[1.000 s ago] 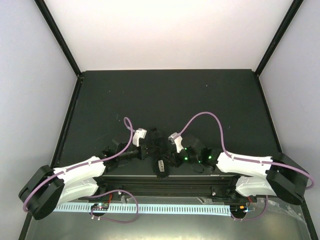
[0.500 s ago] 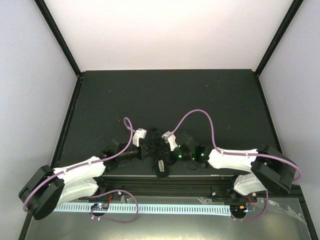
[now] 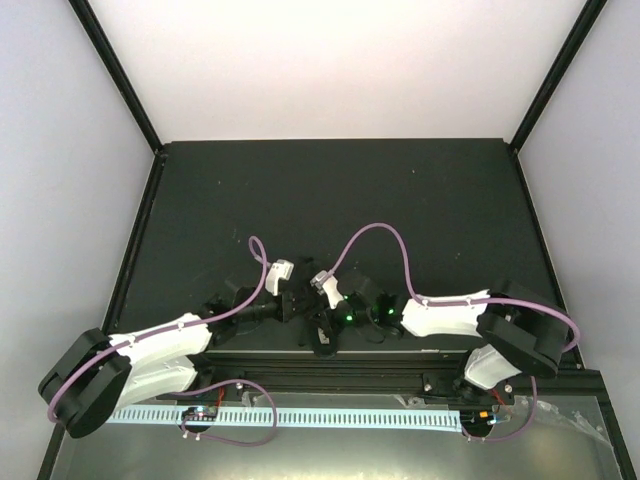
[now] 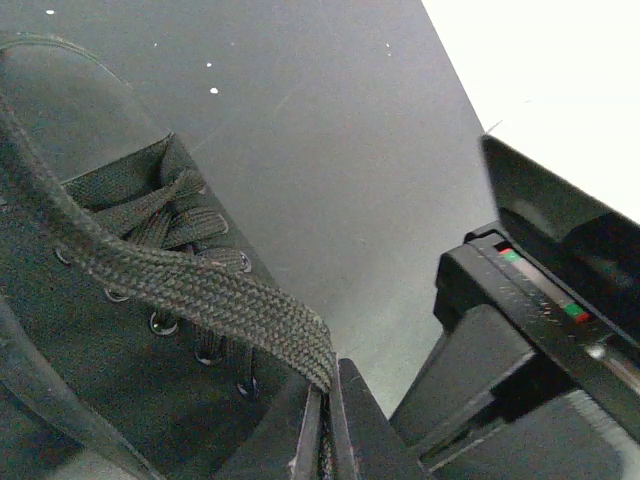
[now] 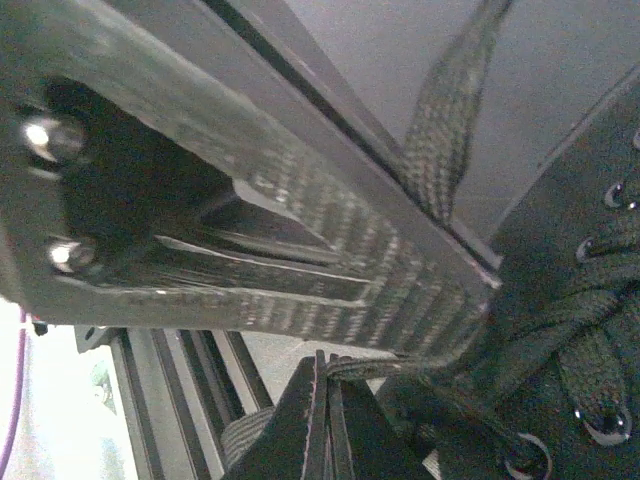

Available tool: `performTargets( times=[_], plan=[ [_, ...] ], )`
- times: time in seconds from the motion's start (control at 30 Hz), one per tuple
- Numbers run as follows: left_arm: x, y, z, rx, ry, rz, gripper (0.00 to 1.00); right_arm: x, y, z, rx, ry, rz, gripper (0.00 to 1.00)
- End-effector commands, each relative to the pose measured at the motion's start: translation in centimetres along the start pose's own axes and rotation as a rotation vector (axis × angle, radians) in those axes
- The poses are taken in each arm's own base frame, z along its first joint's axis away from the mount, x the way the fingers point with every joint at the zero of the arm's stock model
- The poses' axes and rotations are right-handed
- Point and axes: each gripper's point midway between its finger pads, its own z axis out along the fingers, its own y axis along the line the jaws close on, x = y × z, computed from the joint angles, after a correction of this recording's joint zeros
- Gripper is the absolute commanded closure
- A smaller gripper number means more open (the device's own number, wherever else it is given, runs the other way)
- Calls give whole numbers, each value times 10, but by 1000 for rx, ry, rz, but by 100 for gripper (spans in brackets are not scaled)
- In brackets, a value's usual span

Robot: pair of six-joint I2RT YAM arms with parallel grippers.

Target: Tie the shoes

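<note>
Top external: small narrow black canvas shoe (image 3: 322,330) low on dark matte table (image 3: 330,190), just off the near edge. Pale patch on its near end. Hemmed in by white-shelled left arm (image 3: 165,340) and white-shelled right arm (image 3: 445,315), reaching in from either side.

Left wrist: left gripper (image 4: 325,445) fully closed, no gap between fingers, pinching flat black woven lace (image 4: 200,290). Lace curving from fingertips up-left, across the eyelet row and past the toe cap. Crossed lacing underneath. Black block with green and red lights (image 4: 540,300) just beside, on the right.

Right wrist: right gripper (image 5: 325,405) pressed shut too, second lace strand (image 5: 350,367) nipped at the fingertips. Ribbed dark-grey bar (image 5: 300,230) close in front, slanting across the frame. Third length of lace (image 5: 450,110) rising behind that bar. Laced shoe upper with metal eyelets (image 5: 600,425) at lower right, touching the fingertip area.
</note>
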Motion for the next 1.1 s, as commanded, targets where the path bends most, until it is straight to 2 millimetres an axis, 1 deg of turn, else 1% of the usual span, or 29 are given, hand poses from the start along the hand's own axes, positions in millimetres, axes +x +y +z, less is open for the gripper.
performTargets(
  times=[0.0, 0.07, 0.13, 0.2, 0.3, 0.33, 0.4, 0.43, 0.5, 0.53, 0.67, 0.7, 0.77, 0.87, 0.97, 1.07],
  plan=[
    [-17, -9, -1, 31, -61, 19, 99, -5, 8, 8, -15, -13, -3, 96],
    [-17, -10, -2, 33, -62, 23, 98, -10, 8, 1, 4, -30, -13, 88],
    [-16, -10, -2, 34, -63, 28, 99, -13, 6, -11, 40, -44, -27, 75],
    [-16, -10, -4, 34, -64, 32, 98, -14, 4, -25, 79, -48, -46, 63],
    [-17, -11, -5, 34, -70, 35, 99, -8, -5, -48, 155, -41, -80, 39],
    [-18, -11, -5, 36, -70, 35, 98, -9, -7, -54, 172, -48, -92, 33],
    [-18, -11, -5, 38, -68, 36, 99, -10, -14, -65, 193, -65, -98, 26],
    [-18, -12, -5, 42, -67, 37, 99, -11, -18, -68, 195, -79, -91, 25],
    [-18, -13, -4, 48, -64, 36, 98, -11, -27, -72, 180, -101, -69, 25],
    [-17, -12, -4, 49, -61, 36, 98, -14, -28, -73, 158, -119, -65, 25],
    [-17, -13, -4, 52, -61, 37, 98, -20, -23, -66, 53, -156, -103, 28],
    [-17, -13, -4, 53, -60, 38, 99, -21, -24, -63, 38, -161, -113, 30],
    [-16, -13, -4, 55, -56, 40, 98, -23, -26, -56, 26, -161, -133, 39],
    [-16, -14, -4, 58, -52, 42, 98, -24, -30, -45, 9, -136, -147, 46],
    [-16, -14, -4, 59, -50, 41, 98, -24, -26, -36, -29, -114, -148, 54],
    [-16, -13, -4, 58, -51, 37, 98, -26, -23, -33, -58, -118, -136, 61]
  ],
)
